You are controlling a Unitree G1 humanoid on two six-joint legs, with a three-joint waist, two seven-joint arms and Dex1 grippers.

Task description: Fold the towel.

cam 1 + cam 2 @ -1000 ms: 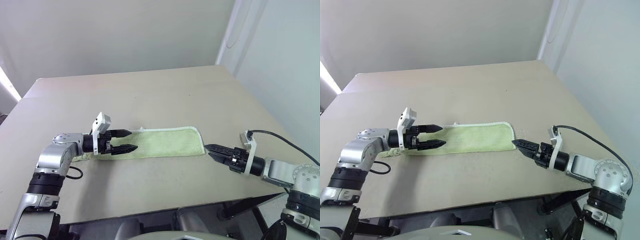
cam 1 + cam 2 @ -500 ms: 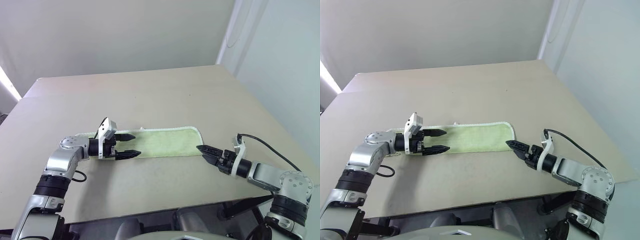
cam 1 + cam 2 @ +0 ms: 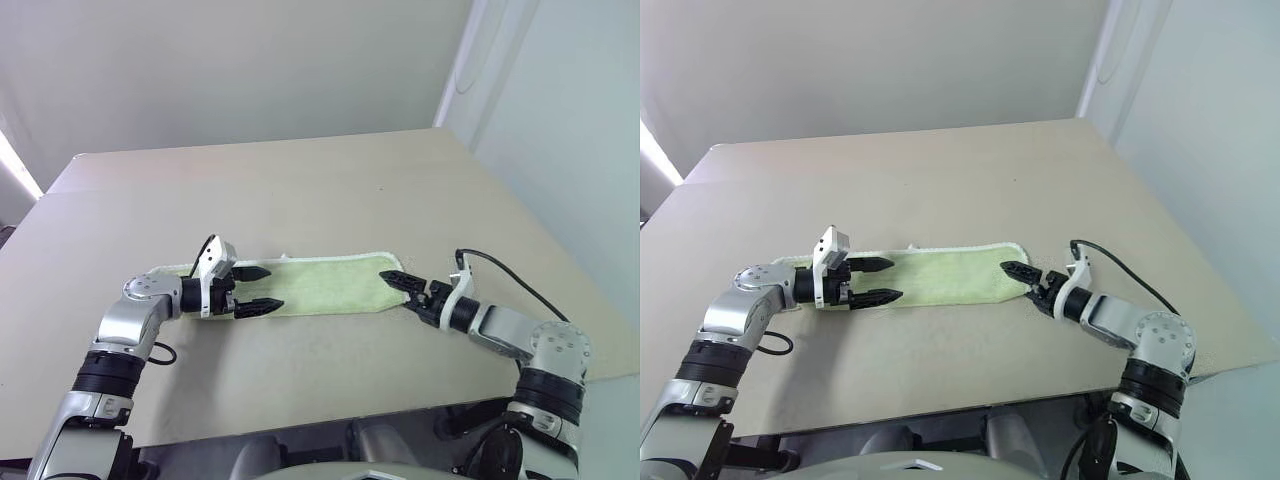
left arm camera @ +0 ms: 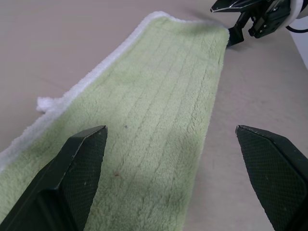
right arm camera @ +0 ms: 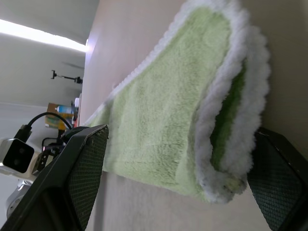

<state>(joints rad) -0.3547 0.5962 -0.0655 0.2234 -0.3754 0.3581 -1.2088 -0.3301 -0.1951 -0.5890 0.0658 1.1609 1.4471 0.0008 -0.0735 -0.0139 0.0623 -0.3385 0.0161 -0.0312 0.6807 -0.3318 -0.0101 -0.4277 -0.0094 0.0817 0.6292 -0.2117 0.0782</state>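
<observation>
Now both open grippers, left gripper [image 3: 258, 290] and right gripper [image 3: 392, 280], straddle the towel [image 3: 320, 283], holding nothing.

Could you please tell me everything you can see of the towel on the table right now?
The towel is light yellow-green terry cloth with white stitched edging and a small white loop tag on one long edge. It lies flat as a long narrow strip on the beige table, already doubled into layers that show at its right end. The open left gripper hovers over its left part; the open right gripper straddles its right end.
</observation>
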